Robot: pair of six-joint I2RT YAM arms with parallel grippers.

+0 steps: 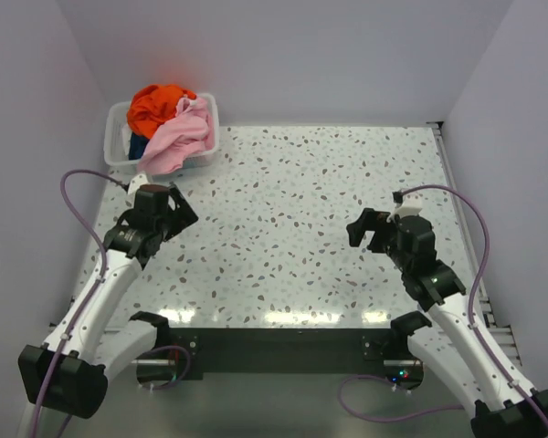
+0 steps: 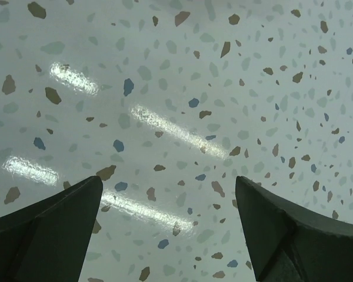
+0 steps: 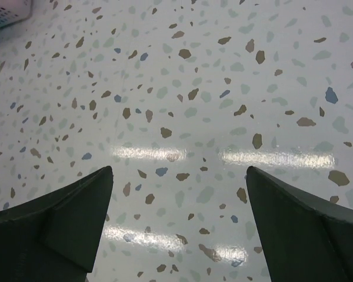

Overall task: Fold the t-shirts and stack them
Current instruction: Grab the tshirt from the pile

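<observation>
Speckled terrazzo-patterned table (image 1: 301, 210), white plastic bin (image 1: 116, 137) at its far left corner.

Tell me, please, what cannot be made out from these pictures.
Top view: the bright orange cloth t-shirt and the light pink cloth t-shirt cover the rest of the heap in the white plastic bin; only a dark scrap shows, so the count is unclear.
Right wrist view: the bin is cut off by the top-left edge and blurred.
Left wrist view: shows only the speckled table; no shirts.
</observation>
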